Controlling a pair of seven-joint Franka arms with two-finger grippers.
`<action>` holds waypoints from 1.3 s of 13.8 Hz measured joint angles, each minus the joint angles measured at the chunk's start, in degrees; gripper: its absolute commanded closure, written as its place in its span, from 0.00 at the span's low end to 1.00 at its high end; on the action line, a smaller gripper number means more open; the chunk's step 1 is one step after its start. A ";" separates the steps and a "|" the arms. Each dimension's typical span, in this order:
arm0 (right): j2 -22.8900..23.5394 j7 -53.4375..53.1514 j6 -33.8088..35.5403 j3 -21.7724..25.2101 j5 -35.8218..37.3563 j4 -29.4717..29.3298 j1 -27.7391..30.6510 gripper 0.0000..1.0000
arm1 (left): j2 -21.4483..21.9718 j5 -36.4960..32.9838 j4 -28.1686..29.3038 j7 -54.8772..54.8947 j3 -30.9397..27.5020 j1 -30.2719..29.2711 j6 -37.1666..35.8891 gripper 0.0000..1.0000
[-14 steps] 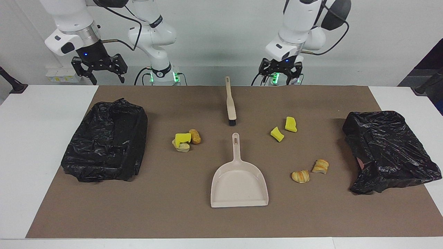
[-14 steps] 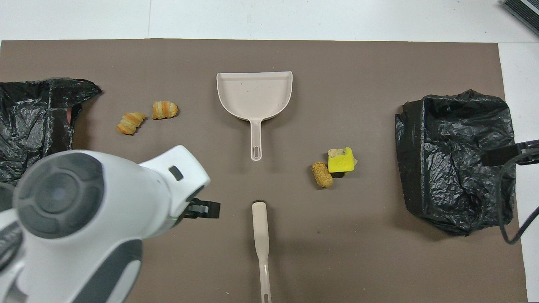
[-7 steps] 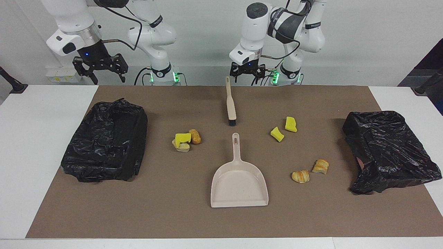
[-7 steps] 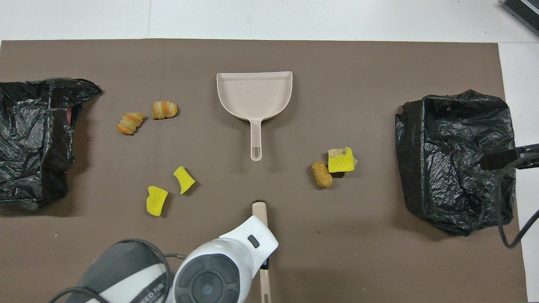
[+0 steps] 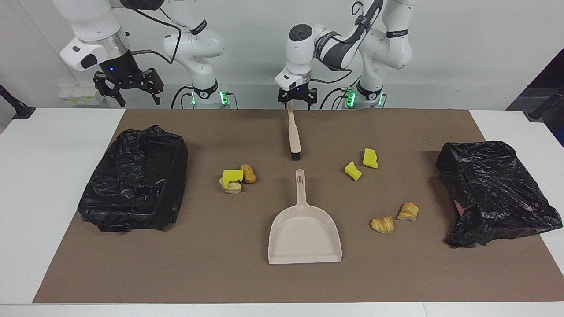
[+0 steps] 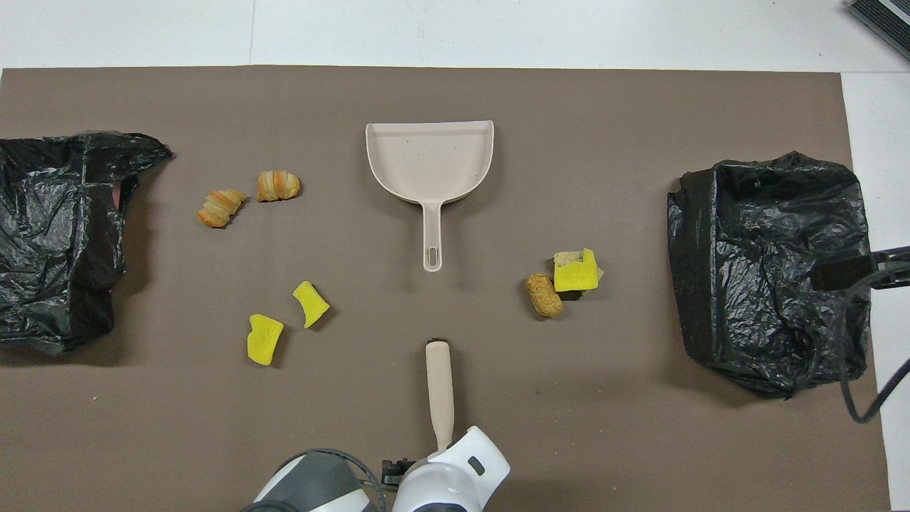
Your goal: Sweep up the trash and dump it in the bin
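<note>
The beige brush [image 5: 293, 134] lies on the brown mat, bristles toward the beige dustpan [image 5: 304, 233]. My left gripper [image 5: 297, 102] hangs open over the end of the brush handle [image 6: 439, 384]; in the overhead view its wrist covers that end. The trash lies in three groups. Two yellow sponge chunks [image 5: 352, 171] [image 5: 370, 158] and two croissant pieces [image 5: 382, 224] [image 5: 408, 211] lie toward the left arm's end. Another yellow sponge [image 5: 232, 176], on a pale bread piece, sits beside a brown roll [image 5: 248, 173] toward the right arm's end. My right gripper [image 5: 137, 101] waits open, raised near one bin.
A bin lined with a black bag [image 5: 136, 176] stands at the right arm's end of the mat, its mouth upward. A second black-bagged bin [image 5: 493, 189] sits at the left arm's end, its bag crumpled over it. White table [image 5: 53, 185] surrounds the mat.
My left arm has swung from its own end of the table to the middle and come down over the brush handle's end. The right arm has hardly moved. Nothing on the mat has shifted.
</note>
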State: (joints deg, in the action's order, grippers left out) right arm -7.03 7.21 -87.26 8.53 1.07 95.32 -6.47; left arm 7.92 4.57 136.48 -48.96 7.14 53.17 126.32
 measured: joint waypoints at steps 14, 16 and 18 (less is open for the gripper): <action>-0.70 0.00 0.00 0.00 -0.03 0.85 0.00 0.00 | -3.25 4.74 0.69 -0.96 -0.21 0.84 -0.42 1.00; -0.70 0.00 0.00 -0.04 -0.15 0.88 -0.01 0.00 | -3.05 4.80 -0.85 -0.97 -0.97 0.65 -3.62 1.00; -0.69 0.00 0.00 -0.23 -0.36 1.00 -0.18 0.00 | -2.22 4.22 -2.71 -0.69 -1.70 -1.46 -7.89 1.00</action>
State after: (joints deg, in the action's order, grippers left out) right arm -7.73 7.21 -87.26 8.31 0.70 96.33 -6.64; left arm 5.70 8.78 133.77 -49.64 5.44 51.71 118.43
